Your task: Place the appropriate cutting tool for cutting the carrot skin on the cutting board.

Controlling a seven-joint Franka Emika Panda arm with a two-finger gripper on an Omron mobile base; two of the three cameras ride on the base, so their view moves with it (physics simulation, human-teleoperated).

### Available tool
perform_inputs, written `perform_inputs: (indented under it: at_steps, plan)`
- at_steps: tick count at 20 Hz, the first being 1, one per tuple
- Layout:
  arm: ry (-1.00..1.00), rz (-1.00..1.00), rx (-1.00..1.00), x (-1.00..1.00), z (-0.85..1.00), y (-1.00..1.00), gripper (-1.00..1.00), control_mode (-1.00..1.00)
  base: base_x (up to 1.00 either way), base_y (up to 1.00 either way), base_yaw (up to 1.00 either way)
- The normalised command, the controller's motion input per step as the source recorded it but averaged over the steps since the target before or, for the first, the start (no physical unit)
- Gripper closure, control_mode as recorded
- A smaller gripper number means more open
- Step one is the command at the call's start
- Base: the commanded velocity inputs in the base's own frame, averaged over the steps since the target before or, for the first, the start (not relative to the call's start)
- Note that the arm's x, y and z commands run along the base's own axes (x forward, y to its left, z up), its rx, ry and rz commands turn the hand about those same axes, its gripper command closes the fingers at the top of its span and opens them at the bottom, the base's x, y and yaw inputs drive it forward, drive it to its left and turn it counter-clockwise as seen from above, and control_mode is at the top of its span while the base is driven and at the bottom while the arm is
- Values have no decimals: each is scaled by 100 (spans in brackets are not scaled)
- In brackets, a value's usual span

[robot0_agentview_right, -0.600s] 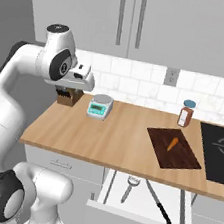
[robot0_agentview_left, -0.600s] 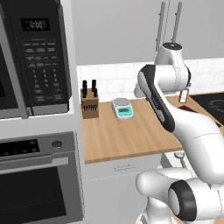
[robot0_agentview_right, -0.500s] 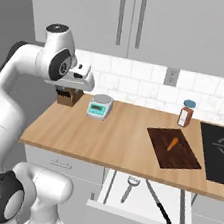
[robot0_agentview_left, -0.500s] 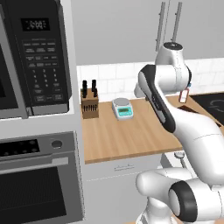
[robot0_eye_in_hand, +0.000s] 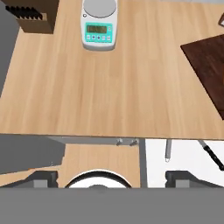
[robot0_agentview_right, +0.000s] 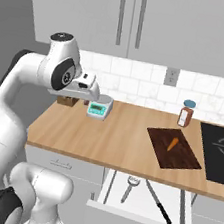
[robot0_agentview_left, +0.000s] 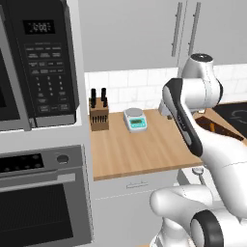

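Observation:
The dark brown cutting board (robot0_agentview_right: 173,149) lies on the right of the counter with the small orange carrot (robot0_agentview_right: 172,143) on it. One corner of the cutting board (robot0_eye_in_hand: 209,70) shows in the hand view. Below the counter's front edge a drawer (robot0_agentview_right: 145,197) stands open. In it lie a metal peeler (robot0_agentview_right: 130,185) and a black-handled knife (robot0_agentview_right: 158,201). The peeler's handle (robot0_eye_in_hand: 168,151) and the knife (robot0_eye_in_hand: 212,155) show at the drawer's top. My gripper (robot0_eye_in_hand: 111,179) hangs open and empty high in front of the counter's front edge, left of the open drawer and well short of the scale (robot0_agentview_right: 99,108).
A wooden knife block (robot0_agentview_left: 99,116) stands at the back left beside a microwave (robot0_agentview_left: 41,62). An orange-red spice jar (robot0_agentview_right: 186,113) with a blue cap sits behind the board. A black cooktop (robot0_agentview_right: 221,159) lies at the far right. An oven (robot0_agentview_left: 43,202) is below left.
The arm has shifted slightly to the right and down. The jaws stay open, and nothing on the counter or in the drawer has moved.

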Motion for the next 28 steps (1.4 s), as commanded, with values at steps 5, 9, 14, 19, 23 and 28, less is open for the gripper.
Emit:
perform_inputs:
  at_steps: [5,9,14,19,23,28]
  plan:
    - [0,0,2,-68,-38,-100,-100,-100,0,0,0]
    - [2,-3,3,-65,-61,-97,-100,-100,0,0,0]
    - [1,-6,3,-41,-76,-94,-100,-100,0,0,0]
    - [24,-2,2,5,-86,-81,-100,-100,0,0,0]
    - [34,0,1,69,-85,-5,-100,-100,0,0,0]
    - [18,7,0,48,-62,0,-100,-100,0,0,0]
